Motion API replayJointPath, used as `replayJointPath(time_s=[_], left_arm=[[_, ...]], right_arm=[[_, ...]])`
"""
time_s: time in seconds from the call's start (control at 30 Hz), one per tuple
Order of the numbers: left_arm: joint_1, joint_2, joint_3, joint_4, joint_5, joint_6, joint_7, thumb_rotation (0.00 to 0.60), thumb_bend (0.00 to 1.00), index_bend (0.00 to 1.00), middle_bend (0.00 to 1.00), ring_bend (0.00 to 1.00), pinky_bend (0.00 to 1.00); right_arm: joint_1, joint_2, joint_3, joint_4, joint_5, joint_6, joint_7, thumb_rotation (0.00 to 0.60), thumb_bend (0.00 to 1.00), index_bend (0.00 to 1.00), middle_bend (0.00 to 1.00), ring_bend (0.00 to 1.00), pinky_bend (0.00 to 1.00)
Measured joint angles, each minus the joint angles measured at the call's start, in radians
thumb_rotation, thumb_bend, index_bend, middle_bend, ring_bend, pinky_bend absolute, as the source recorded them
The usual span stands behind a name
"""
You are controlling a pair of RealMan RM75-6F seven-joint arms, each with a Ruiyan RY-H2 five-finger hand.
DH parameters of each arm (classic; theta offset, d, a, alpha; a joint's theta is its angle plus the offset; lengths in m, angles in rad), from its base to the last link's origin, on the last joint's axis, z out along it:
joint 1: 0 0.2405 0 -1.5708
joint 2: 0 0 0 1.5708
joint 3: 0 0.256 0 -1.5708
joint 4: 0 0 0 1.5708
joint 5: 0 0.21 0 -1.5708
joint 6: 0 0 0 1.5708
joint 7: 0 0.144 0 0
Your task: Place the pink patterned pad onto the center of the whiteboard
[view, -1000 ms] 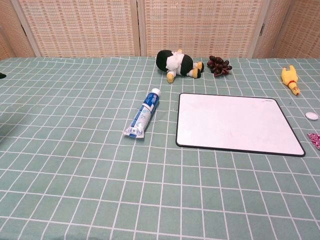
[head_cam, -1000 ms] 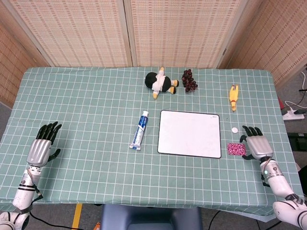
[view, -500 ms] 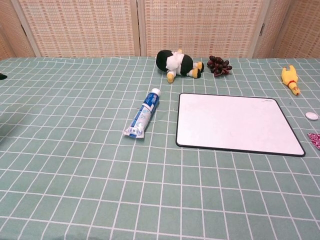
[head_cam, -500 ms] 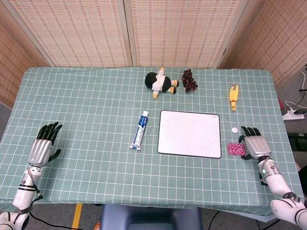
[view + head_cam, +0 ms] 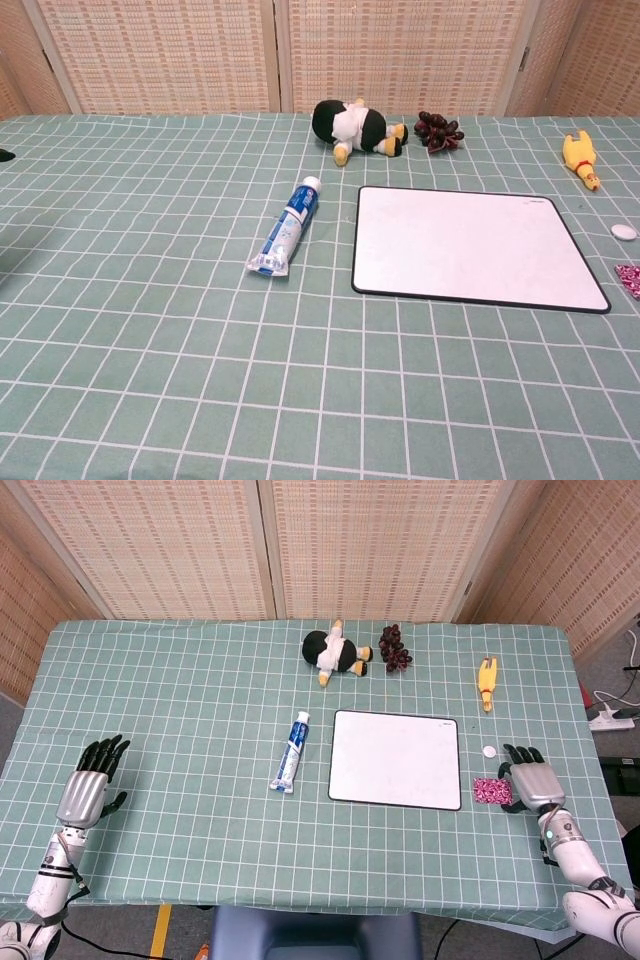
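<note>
head view: pad (image 5: pixel 491 791) lies lower right beside the bare whiteboard (image 5: pixel 396 759); right hand (image 5: pixel 531 784) open, empty; nothing placed yet.

Table w/ green white-grid cloth (image 5: pixel 200 710). On it, mid: flat white rectangular whiteboard w/ black rim (image 5: pixel 396 759), lying flat. Just left of it, blue-white toothpaste tube (image 5: pixel 292 752), cap toward far edge. Far side: black-white plush penguin toy w/ yellow feet (image 5: pixel 334 653) on its side, dark red-purple grape bunch (image 5: pixel 394 647) just beside it on the right. Further right, yellow rubber chicken toy (image 5: pixel 487 683). Near whiteboard's right edge: small white round disc (image 5: pixel 489 750); below that, small pink patterned pad (image 5: pixel 491 791), apart from board.
</note>
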Motion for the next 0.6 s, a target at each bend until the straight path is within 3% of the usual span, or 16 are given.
replayJointPath(time_s=[0.6], left_arm=[[0.0,0.003,0.0,-0.003,0.0,-0.004,-0.009,0.6,0.24,0.0,0.0,0.0,0.0]], right_arm=[[0.0,0.026,0.004,-0.039,-0.001,0.019,0.017,0.549,0.18,0.43,0.0,0.0,0.0]])
